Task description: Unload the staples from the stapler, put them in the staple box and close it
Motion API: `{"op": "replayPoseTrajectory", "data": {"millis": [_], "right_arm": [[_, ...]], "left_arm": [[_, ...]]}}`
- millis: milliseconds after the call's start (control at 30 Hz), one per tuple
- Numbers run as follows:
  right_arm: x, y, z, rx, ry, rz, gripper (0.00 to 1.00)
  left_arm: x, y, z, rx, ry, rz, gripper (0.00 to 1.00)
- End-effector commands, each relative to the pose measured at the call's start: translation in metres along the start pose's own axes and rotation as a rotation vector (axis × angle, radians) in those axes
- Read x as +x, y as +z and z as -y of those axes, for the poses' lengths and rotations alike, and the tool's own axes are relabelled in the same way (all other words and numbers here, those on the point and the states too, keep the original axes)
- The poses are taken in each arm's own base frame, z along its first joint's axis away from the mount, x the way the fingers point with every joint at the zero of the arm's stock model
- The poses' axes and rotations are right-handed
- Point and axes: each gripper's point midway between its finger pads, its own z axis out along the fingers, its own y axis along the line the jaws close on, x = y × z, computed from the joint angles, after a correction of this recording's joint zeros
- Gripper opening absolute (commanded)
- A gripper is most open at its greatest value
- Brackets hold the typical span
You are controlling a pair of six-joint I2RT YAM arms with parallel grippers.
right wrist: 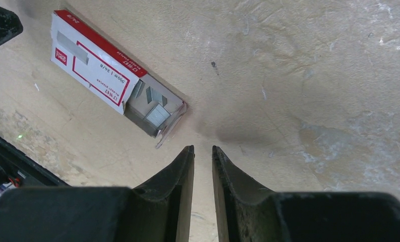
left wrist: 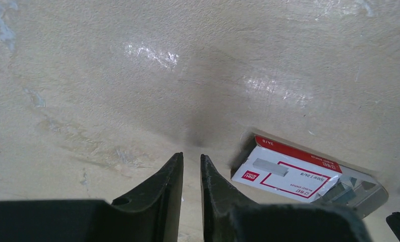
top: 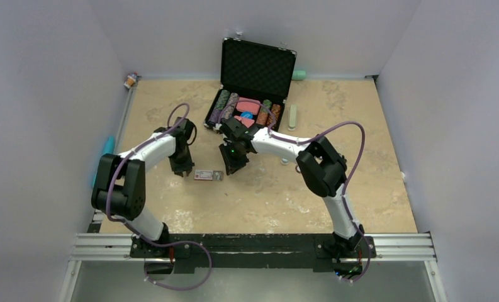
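1. Top view: the left gripper point(top: 183, 170) and right gripper point(top: 231, 170) point down at the table point(top: 265, 195), flanking the red-and-white box point(top: 207, 175); arms this close could clash or shove it.
2. Left wrist: its fingers point(left wrist: 173, 171) stand a slit apart, holding nothing, over bare tabletop beside the box; closing here would likely pinch only air.
3. Right wrist: jaws likewise nearly closed and empty; the staples point(right wrist: 157, 115) lie in the box's open end, just beyond the tips, where a nudge could scatter them.
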Motion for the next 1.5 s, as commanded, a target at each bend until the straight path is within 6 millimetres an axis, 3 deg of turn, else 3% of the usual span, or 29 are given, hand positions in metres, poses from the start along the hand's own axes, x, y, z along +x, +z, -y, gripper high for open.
{"op": "replayPoseTrajectory", "data": {"millis": [0,133,333,733,1000,1200,1367,1467], "right_arm": [[-0.008,-0.006,-0.013,-0.058,-0.010,0.017,0.24],[-0.009,-0.004,-0.015,-0.071,-0.008,0.016,0.23],[-0.011,0.002,-0.019,-0.086,0.001,0.012,0.23],[-0.008,0.004,-0.013,-0.073,0.029,0.011,0.21],[0.005,-0.013,0.022,0.007,0.089,0.034,0.21],[0.027,-0.030,0.057,0.064,0.159,0.051,0.21],[0.043,-0.041,0.081,0.102,0.201,0.059,0.21],[0.044,-0.046,0.086,0.110,0.204,0.068,0.21]], "left_arm": [[-0.010,0.002,0.006,0.030,0.013,0.019,0.22],[-0.009,0.000,0.010,0.036,0.015,-0.012,0.14],[0.000,-0.001,0.014,0.045,-0.031,-0.063,0.10],[-0.001,-0.004,0.035,0.081,-0.052,-0.138,0.05],[0.001,-0.008,0.060,0.121,-0.019,-0.157,0.04],[0.021,-0.013,0.085,0.198,0.004,-0.211,0.02],[0.040,-0.031,0.113,0.296,0.023,-0.248,0.02],[0.048,-0.041,0.118,0.346,0.009,-0.275,0.02]]}}
